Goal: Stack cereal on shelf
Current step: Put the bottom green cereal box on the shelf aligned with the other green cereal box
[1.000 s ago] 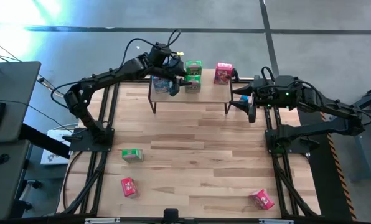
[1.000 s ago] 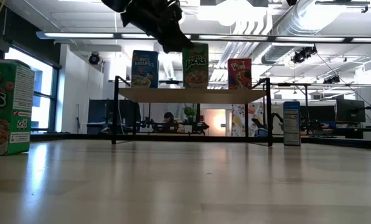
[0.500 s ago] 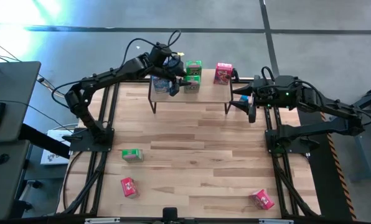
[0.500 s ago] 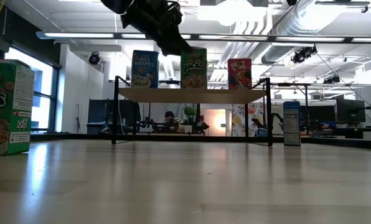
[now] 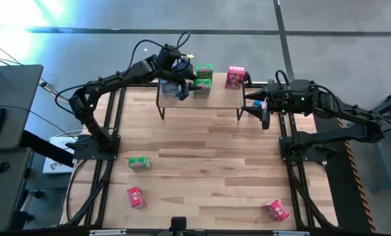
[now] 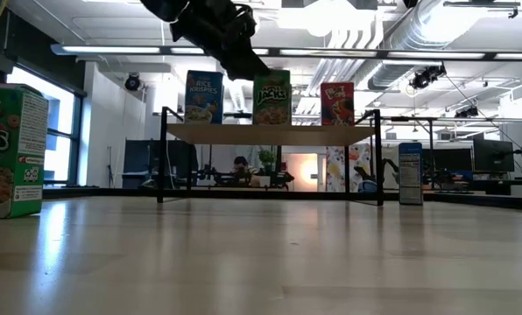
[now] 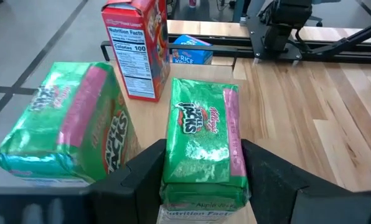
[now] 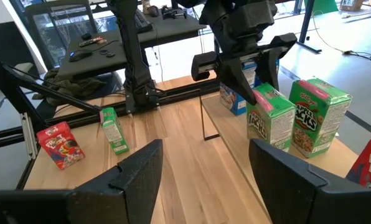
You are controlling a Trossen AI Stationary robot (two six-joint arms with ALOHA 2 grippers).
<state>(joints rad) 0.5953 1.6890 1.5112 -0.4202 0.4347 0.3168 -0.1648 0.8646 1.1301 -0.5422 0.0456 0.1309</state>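
On the shelf (image 5: 218, 99) stand a blue cereal box (image 5: 170, 89), two green ones and a red one (image 5: 235, 77). My left gripper (image 7: 202, 157) reaches over the shelf from the table's left and is opening around the nearer green box (image 7: 201, 140), beside the other green box (image 7: 67, 134). The right gripper (image 8: 204, 177) hangs open at the shelf's right end, next to a blue box (image 5: 255, 103) standing on the table. In the low view the blue (image 6: 204, 96), green (image 6: 271, 97) and red (image 6: 336, 103) boxes show in a row on the shelf top. My left gripper is letting go of the green cereal box at two opposite sides near its upper end (image 7: 170, 167), the box still between the two fingers. The fingers come from above, slanting in from the table's left. The box is upright with its bottom (image 6: 271, 122) on the shelf top.
On the table lie a green box (image 5: 138, 162) and a red box (image 5: 136, 196) near the left front, and another red box (image 5: 275, 210) near the right front. The first green box fills the low view's left edge (image 6: 7, 149). Bare wood lies between them and the shelf.
My left gripper has come down a little and shifted slightly toward the blue box, carrying the green box with it. The box has settled lower and now stands straight on the shelf top. The gripper is opening around it.
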